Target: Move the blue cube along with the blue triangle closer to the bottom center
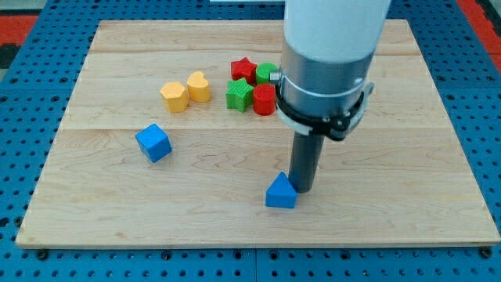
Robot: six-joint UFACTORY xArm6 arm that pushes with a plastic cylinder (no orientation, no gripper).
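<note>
The tool here is a plain dark rod with nothing to spread or press together, so no holding state applies; its lower end, my tip point(302, 189), is seen resting on the wooden surface point(407, 196) just at the upper right of the blue triangle point(281, 192), touching it or very nearly so. The triangle is already placed close to the bottom centre of the surface, slightly to the view's right of the middle.

The blue cube point(153, 142) is found well apart from the tip, toward the view's left and somewhat higher up. This is the relation on which the coming move is judged to turn: the cube lies up and left of both the tip and the triangle, so it would have to be approached from its upper-left side and pushed down and rightward to be brought near the triangle. The stretch between cube and triangle is seen to be free of other blocks.

Farther toward the view's top, two yellow blocks point(186, 92) are set side by side, and a cluster is formed by a red star point(243, 69), a green block point(239, 94), a red block point(264, 99) and another green block point(267, 73), partly hidden behind the arm.

No brand, label or readable writing can be made out anywhere.
</note>
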